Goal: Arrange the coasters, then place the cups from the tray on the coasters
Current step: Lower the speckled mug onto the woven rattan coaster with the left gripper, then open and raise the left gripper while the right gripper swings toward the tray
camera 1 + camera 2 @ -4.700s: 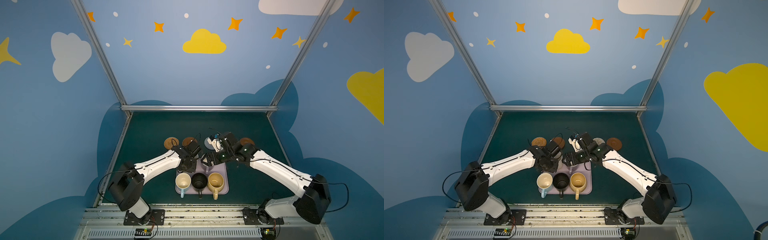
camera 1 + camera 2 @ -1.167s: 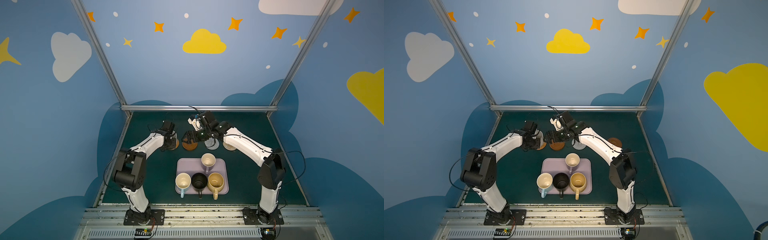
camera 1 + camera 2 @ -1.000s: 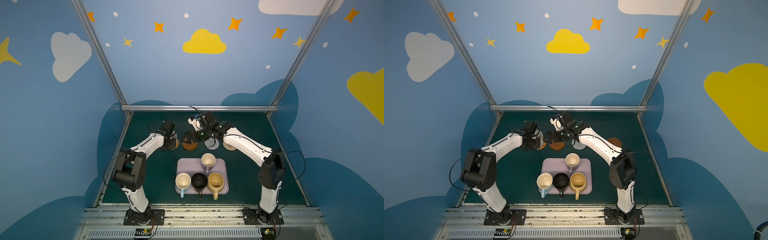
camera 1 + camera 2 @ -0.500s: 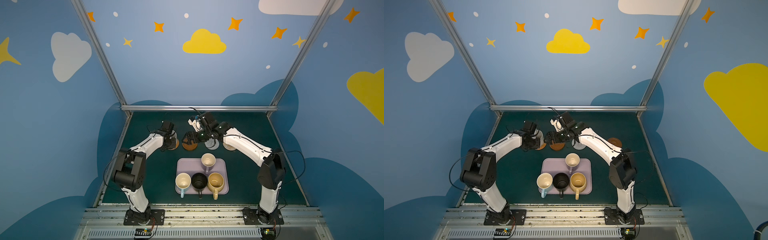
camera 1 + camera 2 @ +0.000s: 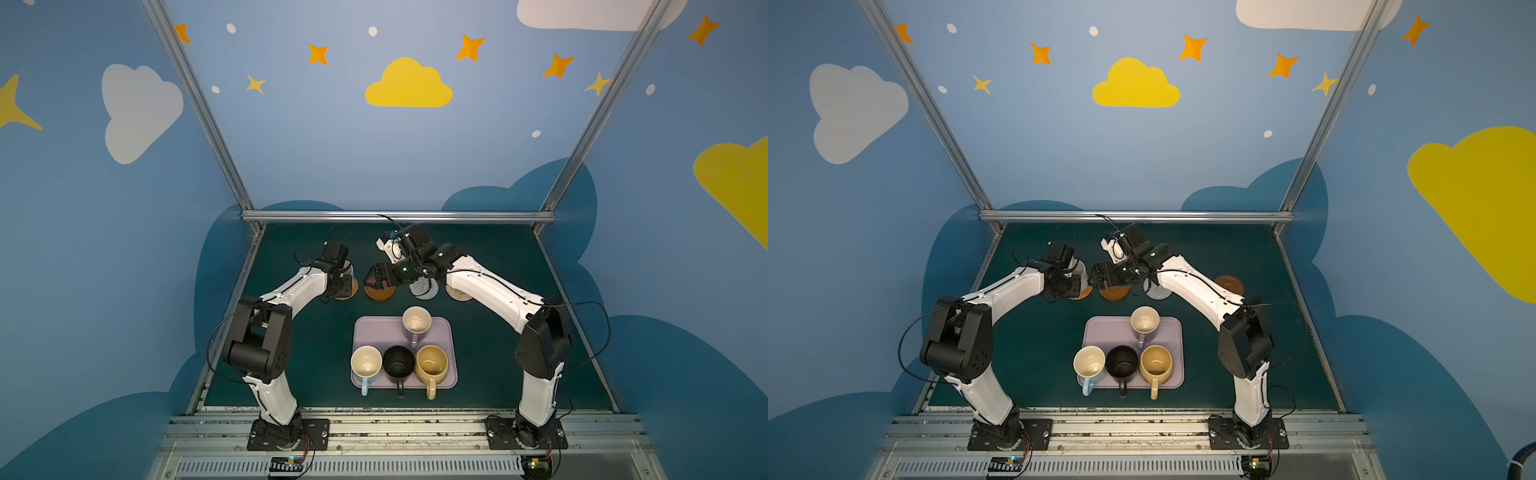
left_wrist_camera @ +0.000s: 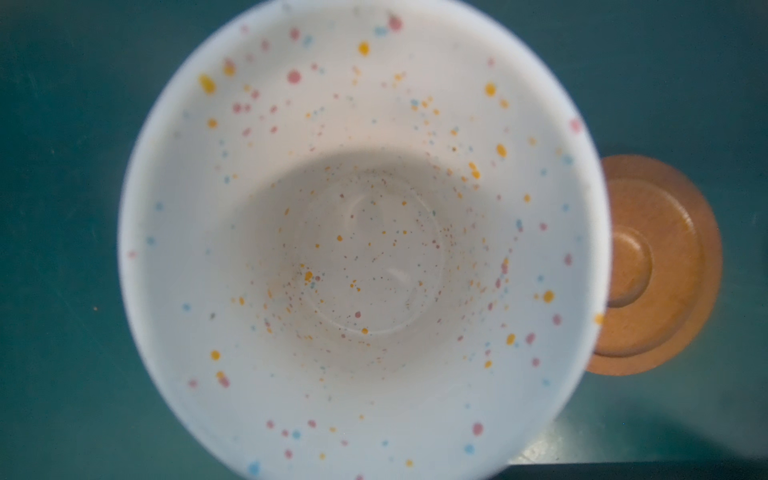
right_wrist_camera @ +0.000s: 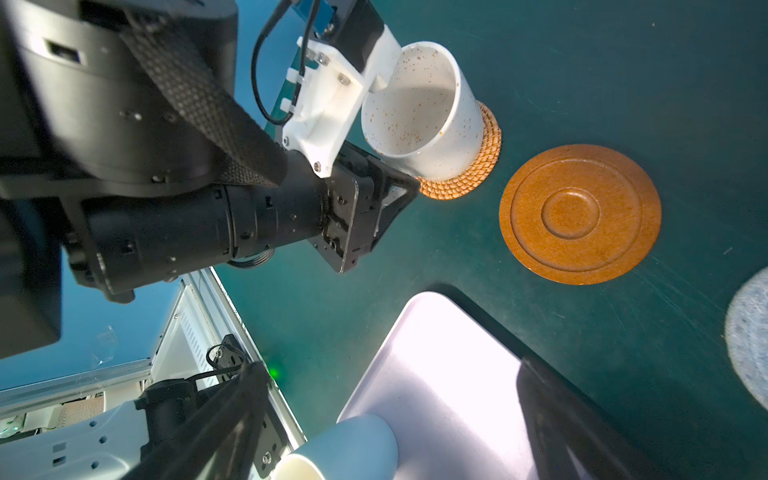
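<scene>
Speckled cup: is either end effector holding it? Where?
Cannot tell. The speckled cup stands on the woven coaster with the left end effector against its side, contact hidden. The right end effector holds nothing.

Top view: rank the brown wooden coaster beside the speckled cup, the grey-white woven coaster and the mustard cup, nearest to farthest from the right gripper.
1. Brown wooden coaster, right by the right gripper.
2. Grey-white woven coaster, next along the row, rightward.
3. Mustard cup, at the front right of the tray.
</scene>
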### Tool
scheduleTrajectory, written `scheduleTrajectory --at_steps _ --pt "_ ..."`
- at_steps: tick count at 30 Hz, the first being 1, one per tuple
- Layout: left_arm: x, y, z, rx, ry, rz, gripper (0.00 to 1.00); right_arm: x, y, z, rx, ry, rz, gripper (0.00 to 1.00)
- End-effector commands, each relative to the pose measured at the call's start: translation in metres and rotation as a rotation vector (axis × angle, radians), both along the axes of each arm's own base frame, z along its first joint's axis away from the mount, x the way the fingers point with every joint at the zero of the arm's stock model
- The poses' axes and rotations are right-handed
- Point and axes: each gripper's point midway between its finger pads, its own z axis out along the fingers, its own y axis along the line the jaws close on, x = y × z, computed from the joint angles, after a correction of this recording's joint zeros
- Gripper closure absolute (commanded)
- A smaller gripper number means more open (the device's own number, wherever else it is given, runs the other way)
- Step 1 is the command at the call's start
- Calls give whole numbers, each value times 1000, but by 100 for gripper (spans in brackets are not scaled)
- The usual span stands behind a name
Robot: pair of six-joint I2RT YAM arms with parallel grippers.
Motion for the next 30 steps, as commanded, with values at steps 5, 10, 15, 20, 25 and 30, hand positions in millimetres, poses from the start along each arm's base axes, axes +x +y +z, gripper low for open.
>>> scheduleTrajectory --at_steps 5,10,15,20,25,30 --pt "2 5 19 8 -42 24 23 1 -10 -7 -40 6 -21 7" --pt "-1 5 33 -8 -62 41 1 2 -19 -7 -83 -11 -52 7" --pt "-6 6 54 -30 -87 62 1 3 -33 -7 -134 -22 -95 7" --pt "-17 5 81 -72 -107 81 1 -4 -45 -2 -162 -57 -103 7" --pt "-31 -8 108 -162 -134 23 1 -15 -68 4 -201 -137 -151 7" --pt "-46 -24 137 -248 -160 -42 1 -29 -98 4 -254 -204 -223 7"
